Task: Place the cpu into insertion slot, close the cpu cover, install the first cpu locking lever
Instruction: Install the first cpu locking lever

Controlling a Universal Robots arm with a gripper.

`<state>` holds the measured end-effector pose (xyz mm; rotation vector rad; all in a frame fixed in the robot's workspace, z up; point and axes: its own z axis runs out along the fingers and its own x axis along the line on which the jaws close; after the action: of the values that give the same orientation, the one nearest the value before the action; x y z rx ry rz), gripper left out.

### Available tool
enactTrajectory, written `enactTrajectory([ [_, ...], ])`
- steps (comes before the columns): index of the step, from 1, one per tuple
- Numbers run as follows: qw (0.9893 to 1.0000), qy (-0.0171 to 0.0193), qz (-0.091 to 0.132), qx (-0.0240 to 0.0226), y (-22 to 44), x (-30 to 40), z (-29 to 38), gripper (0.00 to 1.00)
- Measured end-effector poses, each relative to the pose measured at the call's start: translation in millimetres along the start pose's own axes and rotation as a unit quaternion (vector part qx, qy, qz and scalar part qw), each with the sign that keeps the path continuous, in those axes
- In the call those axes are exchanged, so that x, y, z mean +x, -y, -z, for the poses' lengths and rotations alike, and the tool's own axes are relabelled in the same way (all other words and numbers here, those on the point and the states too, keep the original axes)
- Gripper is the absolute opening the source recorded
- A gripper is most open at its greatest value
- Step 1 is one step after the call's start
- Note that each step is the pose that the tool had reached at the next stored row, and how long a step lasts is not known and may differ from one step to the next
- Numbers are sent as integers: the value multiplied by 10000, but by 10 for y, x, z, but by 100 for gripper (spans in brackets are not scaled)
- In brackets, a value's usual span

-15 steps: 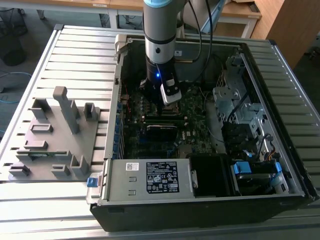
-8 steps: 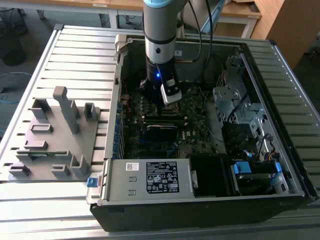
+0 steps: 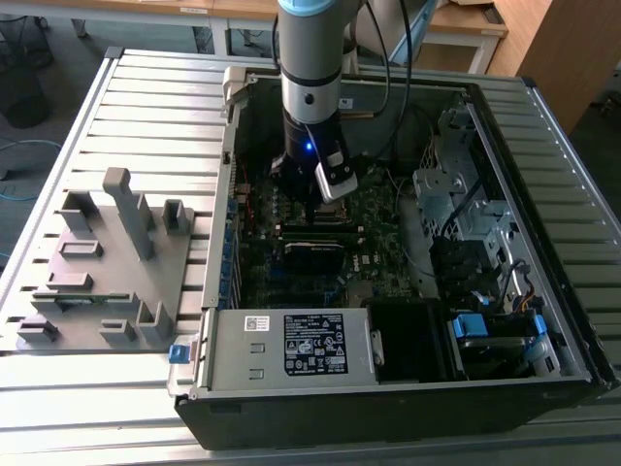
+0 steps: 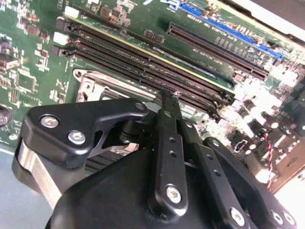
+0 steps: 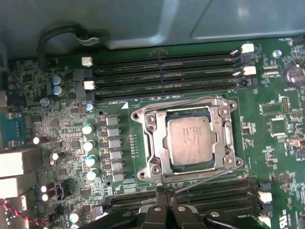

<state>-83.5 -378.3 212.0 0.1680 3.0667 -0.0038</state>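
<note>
Exterior view, from its left to its right:

- Worktop (image 3: 78,107): ribbed grey metal surface carrying everything below.
- Grey fixture tray (image 3: 102,282): moulded holder with upright posts and pockets, lying on the worktop just beside the case, on the exterior view's left.
- Computer case (image 3: 408,388): open, lying on its side; green motherboard (image 3: 374,228) exposed inside, labelled power supply (image 3: 291,345) along the near edge, metal drive cage (image 3: 466,209) and blue-tabbed bays toward the exterior view's right.
- Robot arm (image 3: 310,58): reaches straight down into the case over the motherboard, a blue light lit on its wrist.

First wrist view:

- Capacitors (image 5: 89,145): a row of silver-topped cans next to the socket.
- Insertion slot (image 5: 188,140): square socket on the green board, between two banks of long black memory slots (image 5: 164,71).
- Cpu (image 5: 189,140): silver-grey square chip seated flat in the insertion slot.
- Cpu cover (image 5: 224,138): silvery frame lying down over the chip's edges, the chip's top showing through its window.
- Locking lever (image 5: 207,179): thin wire rod running slantwise off the socket's near corner.
- Gripper (image 5: 166,202): black fingers meeting at the near edge of the socket; jaws together at the tips, nothing visibly held.

Second wrist view:

- Gripper (image 4: 167,98): same closed tips resting against the memory slots, beside the socket's silvery corner.
</note>
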Motion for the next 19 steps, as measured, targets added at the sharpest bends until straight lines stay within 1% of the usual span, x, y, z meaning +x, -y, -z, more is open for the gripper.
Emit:
enactTrajectory([
  [2,10000,0,59,-4,0,0,0,10],
  [10,10000,1,62,-12,2,6,0,10],
  [14,10000,4,61,-24,6,28,0,10],
  [19,10000,4,61,-25,10,64,1,10],
])
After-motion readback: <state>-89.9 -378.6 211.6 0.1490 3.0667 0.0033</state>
